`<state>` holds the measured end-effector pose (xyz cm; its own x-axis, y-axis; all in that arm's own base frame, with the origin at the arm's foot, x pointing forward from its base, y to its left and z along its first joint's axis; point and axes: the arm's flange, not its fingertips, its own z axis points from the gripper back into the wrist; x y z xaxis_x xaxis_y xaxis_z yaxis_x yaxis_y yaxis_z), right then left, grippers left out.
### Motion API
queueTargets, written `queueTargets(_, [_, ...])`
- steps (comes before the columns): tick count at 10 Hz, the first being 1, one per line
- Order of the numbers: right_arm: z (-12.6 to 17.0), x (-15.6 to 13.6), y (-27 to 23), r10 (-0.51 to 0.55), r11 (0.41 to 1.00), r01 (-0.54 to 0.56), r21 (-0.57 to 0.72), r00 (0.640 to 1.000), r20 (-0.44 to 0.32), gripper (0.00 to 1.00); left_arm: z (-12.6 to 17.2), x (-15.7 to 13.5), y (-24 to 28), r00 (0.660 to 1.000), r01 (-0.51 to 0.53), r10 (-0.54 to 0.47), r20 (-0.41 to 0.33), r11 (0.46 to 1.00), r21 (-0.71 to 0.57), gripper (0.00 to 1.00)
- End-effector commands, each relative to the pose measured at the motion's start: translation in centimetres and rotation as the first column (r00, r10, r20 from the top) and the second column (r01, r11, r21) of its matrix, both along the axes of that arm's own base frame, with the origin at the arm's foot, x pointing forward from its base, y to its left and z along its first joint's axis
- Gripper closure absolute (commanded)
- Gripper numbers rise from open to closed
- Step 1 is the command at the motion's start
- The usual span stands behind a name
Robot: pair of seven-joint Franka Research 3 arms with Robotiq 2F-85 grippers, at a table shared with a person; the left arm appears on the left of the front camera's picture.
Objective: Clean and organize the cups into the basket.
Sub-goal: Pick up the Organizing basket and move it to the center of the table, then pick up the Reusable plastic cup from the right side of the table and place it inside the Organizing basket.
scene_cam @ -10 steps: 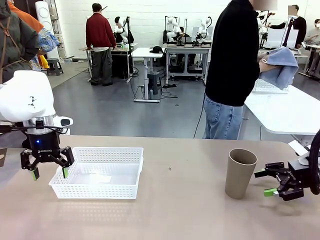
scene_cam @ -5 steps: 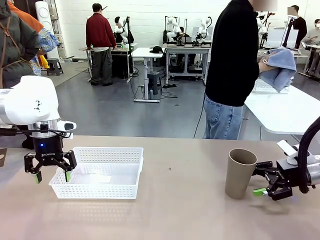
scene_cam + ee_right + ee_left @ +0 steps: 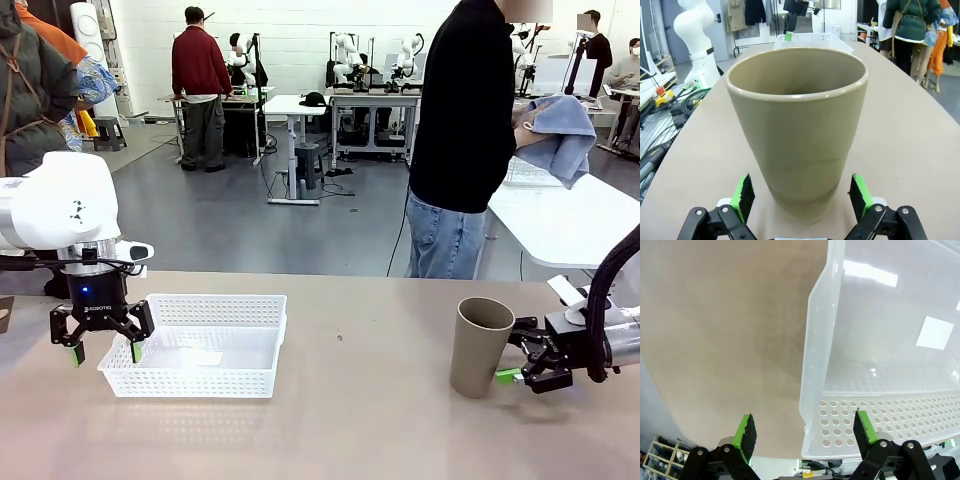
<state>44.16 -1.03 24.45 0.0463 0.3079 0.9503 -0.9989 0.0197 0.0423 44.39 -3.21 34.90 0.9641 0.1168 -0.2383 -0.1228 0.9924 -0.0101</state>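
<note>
Right gripper [image 3: 512,361] has moved in toward the cup [image 3: 480,345] since a second ago. It was well off to the right then; now its green pads sit at the cup's lower half. In the right wrist view we see the gripper [image 3: 802,195] spread wide with the cup [image 3: 797,125] between the fingers. There is a gap on both sides of the base, so no contact and nothing held.

The cup hasn't moved. The tan tumbler stands upright, mouth up, on the table [image 3: 350,420], right of centre and well apart from the basket [image 3: 190,378].

Left gripper [image 3: 105,352] has shifted slightly right and down. It hangs pointing down at the basket's left end, fingers released and empty. In the left wrist view the gripper [image 3: 805,427] straddles that end wall. One pad is over the basket's [image 3: 880,415] perforated side, the other over bare table.

The basket is in the same spot on the left side of the table, with no cup in it.

The person [image 3: 465,110] stands at the far side, turned away, and the blue cloth [image 3: 560,130] is held at about the same height as before.
</note>
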Motion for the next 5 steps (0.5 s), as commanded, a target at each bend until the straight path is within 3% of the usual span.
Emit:
queueTargets(1, [-0.06,-0.17,0.01,0.019,1.000,-0.019,-0.007,1.000,-0.003,0.00,-0.01,0.01,0.00,1.000,0.001,-0.001,0.000,1.000,0.000,0.00])
queueTargets(3, [-0.06,-0.17,0.01,0.019,1.000,-0.019,-0.007,1.000,-0.003,0.00,0.00,0.00,0.00,1.000,0.000,0.000,0.000,1.000,0.000,0.00])
queueTargets(5, [-0.14,-0.19,0.36,0.026,1.000,-0.026,-0.003,1.000,0.003,0.00,-0.48,0.09,-0.55,0.995,0.021,-0.022,0.095,1.000,0.018,0.00])
